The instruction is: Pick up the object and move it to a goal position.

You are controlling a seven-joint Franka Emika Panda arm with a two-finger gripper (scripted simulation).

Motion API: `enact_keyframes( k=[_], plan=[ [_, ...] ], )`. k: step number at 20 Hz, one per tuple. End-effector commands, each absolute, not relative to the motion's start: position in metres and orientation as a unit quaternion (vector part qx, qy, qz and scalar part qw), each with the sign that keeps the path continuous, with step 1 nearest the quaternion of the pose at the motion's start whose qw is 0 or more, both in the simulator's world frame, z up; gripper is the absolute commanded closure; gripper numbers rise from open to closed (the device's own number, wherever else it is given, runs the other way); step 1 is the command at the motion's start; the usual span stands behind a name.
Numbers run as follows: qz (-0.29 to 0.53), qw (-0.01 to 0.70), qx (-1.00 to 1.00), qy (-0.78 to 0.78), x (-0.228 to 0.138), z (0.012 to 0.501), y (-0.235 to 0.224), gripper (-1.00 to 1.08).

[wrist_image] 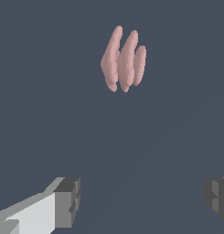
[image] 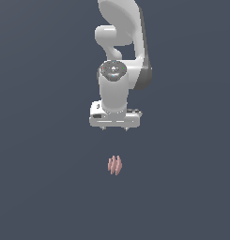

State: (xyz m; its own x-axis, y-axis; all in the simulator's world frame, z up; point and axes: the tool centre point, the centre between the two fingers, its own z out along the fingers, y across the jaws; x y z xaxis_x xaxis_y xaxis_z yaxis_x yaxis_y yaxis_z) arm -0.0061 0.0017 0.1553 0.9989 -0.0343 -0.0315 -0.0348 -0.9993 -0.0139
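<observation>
The object (image: 115,165) is a tiny pale pink-salmon thing of three upright ribbed lobes, resting on the dark grey floor (image: 41,187). It also shows in the wrist view (wrist_image: 124,59). My white gripper (image: 114,127) sits above it in the exterior view, clearly apart from it and far wider than it. In the wrist view the gripper (wrist_image: 143,199) has its jaws spread wide and empty; the left fingertip (wrist_image: 67,202) and the right fingertip (wrist_image: 217,195) show at the picture's edge, with the object ahead of them, not between them.
The white arm (image: 121,42) rises behind the gripper in the exterior view. Only the plain dark grey floor surrounds the object.
</observation>
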Motion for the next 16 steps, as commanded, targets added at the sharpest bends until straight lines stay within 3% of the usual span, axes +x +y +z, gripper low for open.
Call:
enact_keyframes(
  k=[1,16],
  plan=[
    [0.016,0.007,-1.0,0.017,-0.006,0.155,0.002,-0.92],
    [0.014,0.015,-1.0,-0.003,-0.005,0.157,0.021,-0.92]
  ],
)
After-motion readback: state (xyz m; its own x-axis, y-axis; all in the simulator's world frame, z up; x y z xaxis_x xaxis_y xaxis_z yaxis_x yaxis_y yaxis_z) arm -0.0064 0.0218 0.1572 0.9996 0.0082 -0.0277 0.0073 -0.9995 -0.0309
